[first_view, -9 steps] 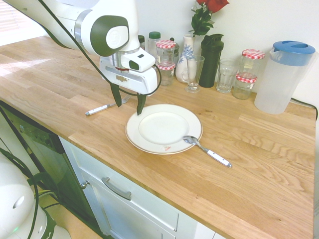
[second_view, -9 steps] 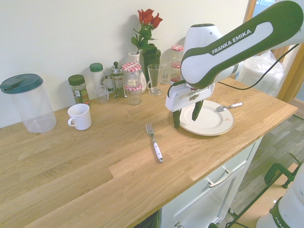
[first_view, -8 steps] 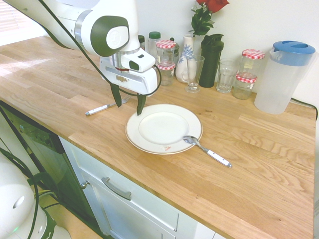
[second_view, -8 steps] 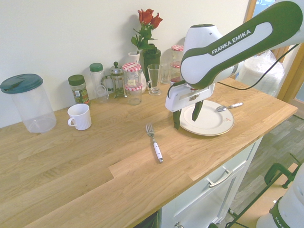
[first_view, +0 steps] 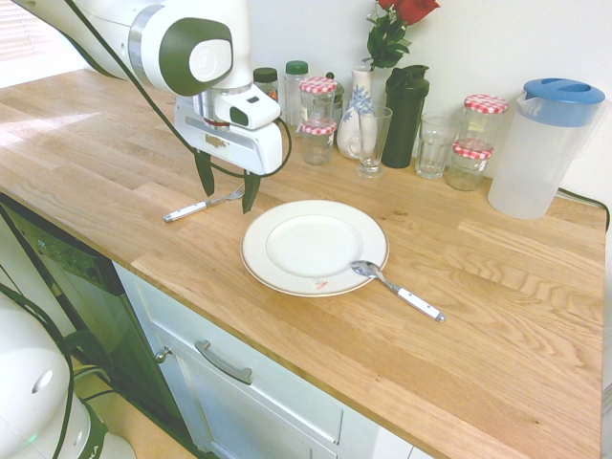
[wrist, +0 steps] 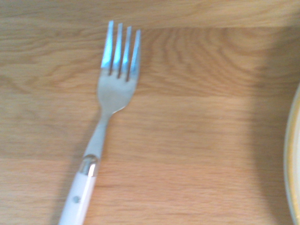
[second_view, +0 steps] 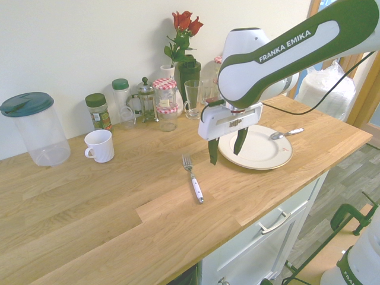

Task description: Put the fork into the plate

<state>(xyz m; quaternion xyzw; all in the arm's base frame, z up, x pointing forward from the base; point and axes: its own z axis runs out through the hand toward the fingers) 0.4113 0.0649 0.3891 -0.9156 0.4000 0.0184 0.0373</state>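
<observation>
Fork (first_view: 201, 206) flat on worktop (first_view: 459, 382), left of centre in the first exterior view, apart from the plate; claw (first_view: 227, 192) just to its right, fingers spread, nothing between them. Plate (first_view: 316, 212) at centre, spoon (first_view: 381, 277) resting across its lower right rim. Step judged to be the pick-up: centre over the fork's neck, align fingers across it, descend gently, then close

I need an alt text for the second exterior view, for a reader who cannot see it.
An open gripper hangs above a wooden counter, between a fork lying on the wood and a white plate with a spoon resting on its rim. Behind stand a white mug, lidded jars and red roses.
</observation>
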